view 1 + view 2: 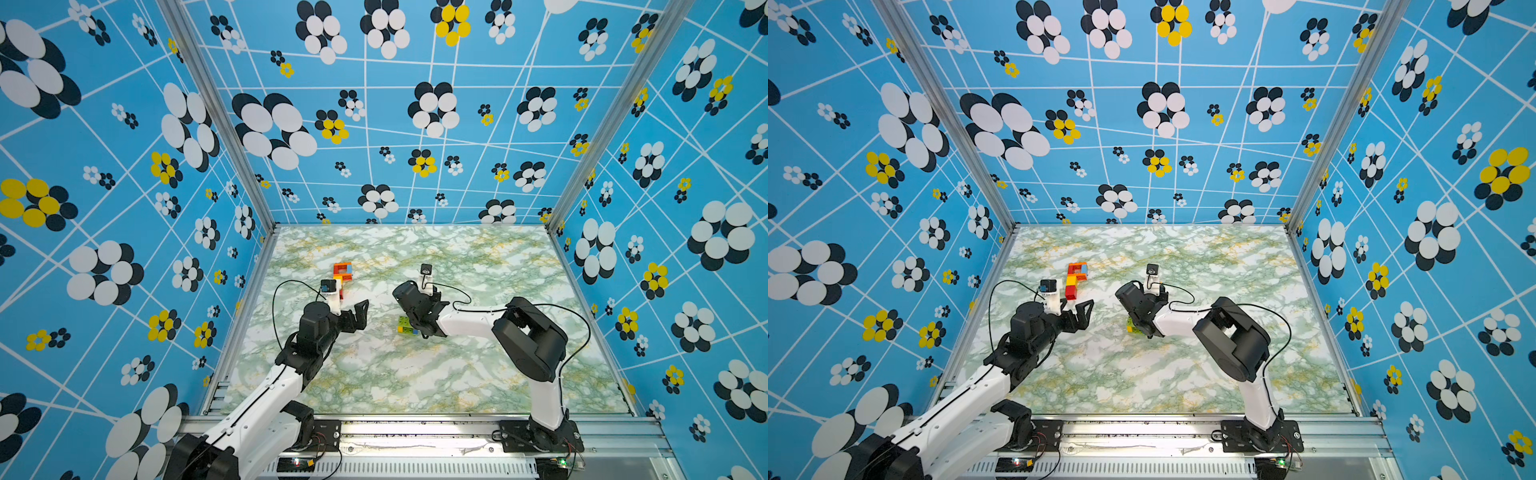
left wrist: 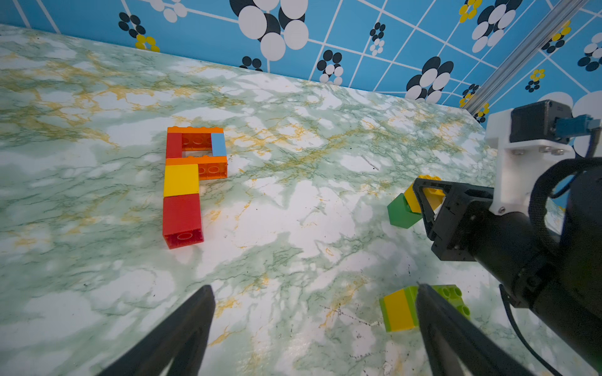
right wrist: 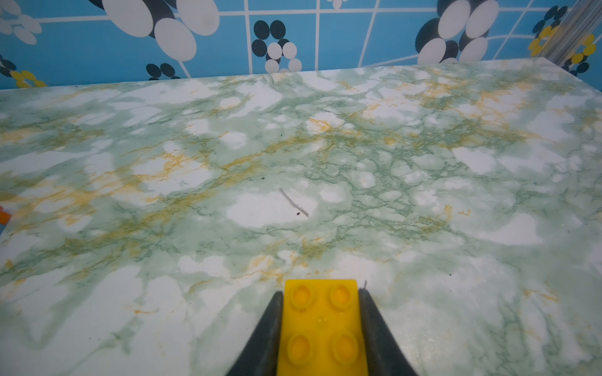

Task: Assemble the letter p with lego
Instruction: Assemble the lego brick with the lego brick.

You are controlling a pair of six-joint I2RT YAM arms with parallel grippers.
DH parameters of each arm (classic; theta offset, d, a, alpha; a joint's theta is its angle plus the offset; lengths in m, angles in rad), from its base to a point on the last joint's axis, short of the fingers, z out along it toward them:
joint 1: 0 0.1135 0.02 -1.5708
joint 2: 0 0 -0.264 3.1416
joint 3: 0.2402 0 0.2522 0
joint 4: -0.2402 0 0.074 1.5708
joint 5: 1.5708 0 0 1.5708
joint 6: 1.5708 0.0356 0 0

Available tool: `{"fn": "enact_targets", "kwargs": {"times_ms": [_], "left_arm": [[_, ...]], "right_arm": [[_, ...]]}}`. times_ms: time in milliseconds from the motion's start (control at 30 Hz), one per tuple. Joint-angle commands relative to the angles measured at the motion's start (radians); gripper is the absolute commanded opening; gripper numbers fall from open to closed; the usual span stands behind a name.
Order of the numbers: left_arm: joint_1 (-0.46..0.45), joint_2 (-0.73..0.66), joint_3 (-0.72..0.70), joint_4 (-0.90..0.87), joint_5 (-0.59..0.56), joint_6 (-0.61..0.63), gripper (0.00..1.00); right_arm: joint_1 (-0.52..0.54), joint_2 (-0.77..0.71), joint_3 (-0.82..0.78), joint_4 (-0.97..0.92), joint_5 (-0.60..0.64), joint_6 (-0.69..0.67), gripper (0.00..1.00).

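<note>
The lego letter [image 2: 192, 182] lies flat on the marble table [image 2: 293, 228]: orange, red and light blue bricks form a loop above a yellow and a red brick stem. It also shows in both top views [image 1: 343, 276] [image 1: 1076, 279]. My left gripper [image 2: 314, 288] hovers open near the stem's foot [image 1: 362, 316], holding nothing. My right gripper [image 3: 321, 293] is shut on a yellow square brick [image 3: 321, 325]. In the left wrist view a dark green brick [image 2: 402, 213] sits against that yellow brick.
A lime and yellow brick stack [image 2: 399, 309] lies on the table by my left gripper's far finger. In the top left view lime, yellow and blue bricks [image 1: 405, 325] [image 1: 1133, 326] show beside the right gripper. Patterned blue walls [image 1: 374, 124] enclose the table.
</note>
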Motion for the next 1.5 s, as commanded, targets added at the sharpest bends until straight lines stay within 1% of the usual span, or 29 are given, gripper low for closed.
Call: {"fn": "enact_targets", "kwargs": {"times_ms": [0, 167, 433, 567, 667, 900, 1133, 1300, 1467], "left_arm": [[0.005, -0.012, 0.012, -0.007, 0.015, -0.005, 0.97], [0.005, -0.009, 0.011, -0.006, 0.014, -0.005, 0.97], [0.004, -0.011, 0.009, -0.007, 0.010, -0.002, 0.98], [0.005, -0.011, 0.012, -0.006, 0.013, -0.004, 0.98], [0.005, -0.012, 0.011, -0.007, 0.015, -0.005, 0.98], [0.004, -0.020, 0.012, -0.012, 0.012, -0.002, 0.98], [0.005, -0.020, 0.012, -0.012, 0.013, -0.004, 0.98], [0.005, -0.019, 0.012, -0.012, 0.012, -0.003, 0.98], [0.005, -0.023, 0.011, -0.013, 0.010, -0.003, 0.99]], "right_arm": [[0.003, 0.034, 0.021, -0.045, 0.016, 0.034, 0.26], [0.008, 0.043, 0.027, -0.077, -0.003, 0.073, 0.25], [0.018, 0.043, 0.017, -0.148, 0.045, 0.143, 0.24], [0.027, 0.036, 0.010, -0.137, 0.063, 0.123, 0.23], [0.031, 0.054, 0.037, -0.147, 0.059, 0.110, 0.23], [0.043, 0.103, 0.096, -0.209, 0.054, 0.137, 0.24], [0.051, 0.097, 0.101, -0.306, 0.060, 0.234, 0.22], [0.076, 0.108, 0.130, -0.351, 0.100, 0.257, 0.21], [0.079, 0.129, 0.143, -0.359, 0.102, 0.262, 0.22]]}}
